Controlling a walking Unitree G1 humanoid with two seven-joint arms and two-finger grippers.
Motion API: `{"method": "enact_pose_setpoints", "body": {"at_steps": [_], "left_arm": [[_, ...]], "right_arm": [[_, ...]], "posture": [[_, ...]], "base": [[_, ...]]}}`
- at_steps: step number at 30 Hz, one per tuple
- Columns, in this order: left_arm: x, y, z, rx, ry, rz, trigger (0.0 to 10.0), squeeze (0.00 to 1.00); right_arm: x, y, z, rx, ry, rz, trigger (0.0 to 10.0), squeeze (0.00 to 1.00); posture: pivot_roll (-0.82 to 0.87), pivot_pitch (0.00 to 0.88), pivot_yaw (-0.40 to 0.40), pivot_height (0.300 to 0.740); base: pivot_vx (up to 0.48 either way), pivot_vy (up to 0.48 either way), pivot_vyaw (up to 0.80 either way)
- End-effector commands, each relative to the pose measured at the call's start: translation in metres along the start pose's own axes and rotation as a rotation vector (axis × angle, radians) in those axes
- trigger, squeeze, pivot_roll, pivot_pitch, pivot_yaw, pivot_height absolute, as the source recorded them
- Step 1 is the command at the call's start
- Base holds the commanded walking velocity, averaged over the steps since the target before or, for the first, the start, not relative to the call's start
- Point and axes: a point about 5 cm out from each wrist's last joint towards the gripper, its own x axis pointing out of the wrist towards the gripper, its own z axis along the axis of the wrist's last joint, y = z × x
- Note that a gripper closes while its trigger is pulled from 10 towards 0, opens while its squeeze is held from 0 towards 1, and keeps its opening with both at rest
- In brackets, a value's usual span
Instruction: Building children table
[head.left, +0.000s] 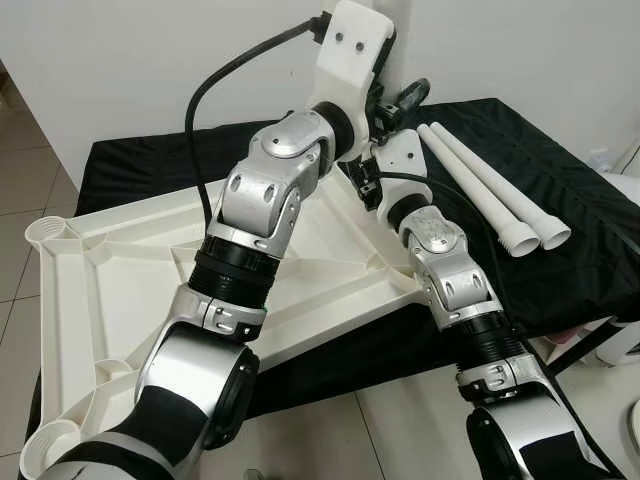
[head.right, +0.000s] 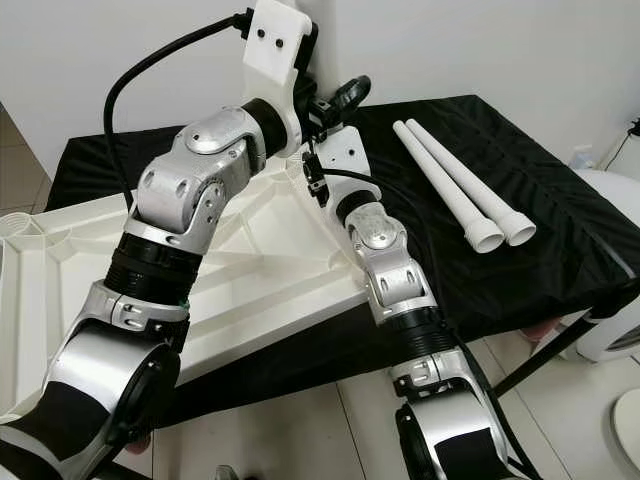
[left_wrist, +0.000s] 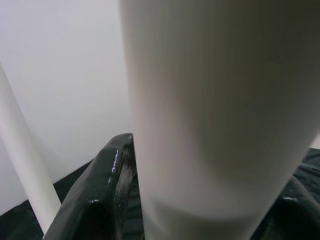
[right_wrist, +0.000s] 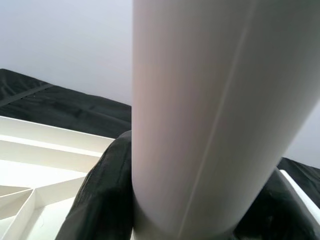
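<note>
Black cloth covers the surface (head.left: 560, 250), where the white ribbed plastic tabletop (head.left: 110, 290) lies underside up, its corner sockets exposed for legs. Two spare white plastic tube legs (head.right: 455, 180) lie side by side just beside it. At the far corner, the left gripper (left_wrist: 200, 220) and right gripper (right_wrist: 200, 220) each clench a white tube leg (right_wrist: 210, 115), apparently seating it upright.

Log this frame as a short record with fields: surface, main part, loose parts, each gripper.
surface: black cloth-covered table
main part: white plastic tabletop, upside down, ribs and corner sockets showing
loose parts: two white plastic tube legs, side by side on the cloth, right of the tabletop
left gripper: closed around a white plastic leg
right gripper: closed around a white leg
second leg: thin white tube in left wrist view
</note>
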Motion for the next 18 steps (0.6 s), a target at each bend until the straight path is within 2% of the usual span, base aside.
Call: {"method": "enact_pose_setpoints", "body": {"at_steps": [1,8,10,12,13,14,16,18], "left_arm": [[0.0,-0.007,0.001,0.002,0.001,-0.056,10.0,0.0],[-0.001,-0.014,0.004,-0.053,-0.019,-0.117,10.0,0.0],[-0.006,-0.015,0.005,-0.075,-0.03,-0.158,10.0,0.0],[-0.006,-0.015,0.005,-0.075,-0.03,-0.158,10.0,0.0],[-0.009,-0.015,0.006,-0.081,-0.033,-0.174,10.0,0.0],[-0.009,-0.015,0.006,-0.081,-0.033,-0.174,10.0,0.0],[-0.012,-0.014,0.006,-0.084,-0.031,-0.178,10.0,0.0],[-0.013,-0.013,0.005,-0.083,-0.027,-0.17,10.0,0.0]], "right_arm": [[0.0,0.005,0.005,-0.013,-0.031,0.021,10.0,0.0],[-0.001,0.0,0.002,0.008,-0.021,-0.013,10.0,0.0],[-0.001,-0.004,0.0,0.06,-0.014,-0.053,10.0,0.0],[-0.001,-0.004,0.0,0.06,-0.014,-0.053,10.0,0.0],[-0.002,-0.006,-0.001,0.113,-0.017,-0.069,10.0,0.0],[-0.002,-0.006,-0.001,0.113,-0.017,-0.069,10.0,0.0],[-0.003,-0.009,0.0,0.204,-0.036,-0.084,10.0,0.0],[-0.003,-0.01,0.001,0.236,-0.044,-0.09,10.0,0.0]], "posture": [[-0.05,0.062,0.007,0.74],[-0.05,0.063,0.008,0.74],[-0.06,0.067,0.013,0.74],[-0.06,0.067,0.013,0.74],[-0.06,0.067,0.013,0.74],[-0.06,0.067,0.013,0.74],[-0.06,0.066,0.014,0.74],[-0.05,0.067,0.015,0.74]], "base": [[0.0,0.0,0.0],[0.0,0.0,0.0],[0.0,0.0,0.0],[0.0,0.0,0.0],[0.0,0.0,0.0],[0.0,0.0,0.0],[0.0,0.0,0.0],[0.0,0.0,0.0]]}}
